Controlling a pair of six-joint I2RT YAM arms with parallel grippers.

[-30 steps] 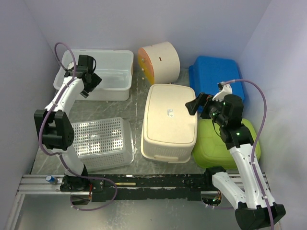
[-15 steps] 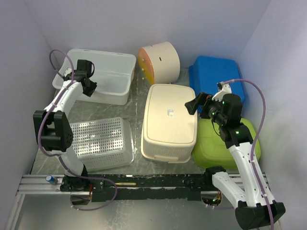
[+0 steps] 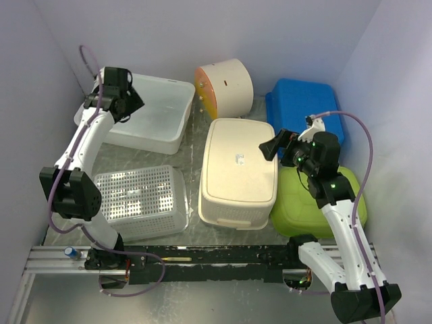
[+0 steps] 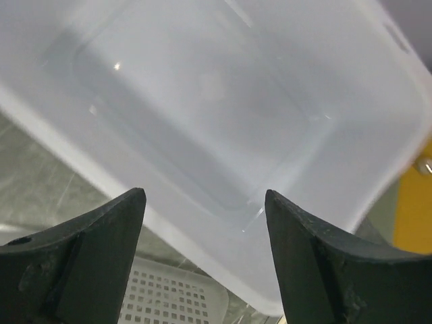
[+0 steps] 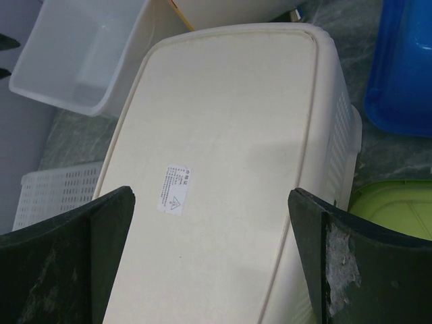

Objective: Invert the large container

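Note:
The large translucent white container [image 3: 155, 115] stands at the back left, flat on the table, open side up. My left gripper [image 3: 123, 101] is above its left end. In the left wrist view its jaws stand wide apart [image 4: 204, 196], and the container's hollow inside [image 4: 223, 101] fills the view just beyond the fingertips; I cannot tell where a finger touches it. My right gripper [image 3: 271, 147] is open and empty above the right edge of an upturned cream basket [image 3: 239, 169], seen also in the right wrist view [image 5: 212, 196].
A white perforated basket [image 3: 138, 199] lies at the front left, below the container. A round cream and orange bin [image 3: 226, 84] lies on its side at the back. A blue tub [image 3: 304, 108] and a green tub [image 3: 304, 199] stand upturned on the right.
The translucent container has swung a little clockwise. My left gripper rose without it. The right arm has barely moved.

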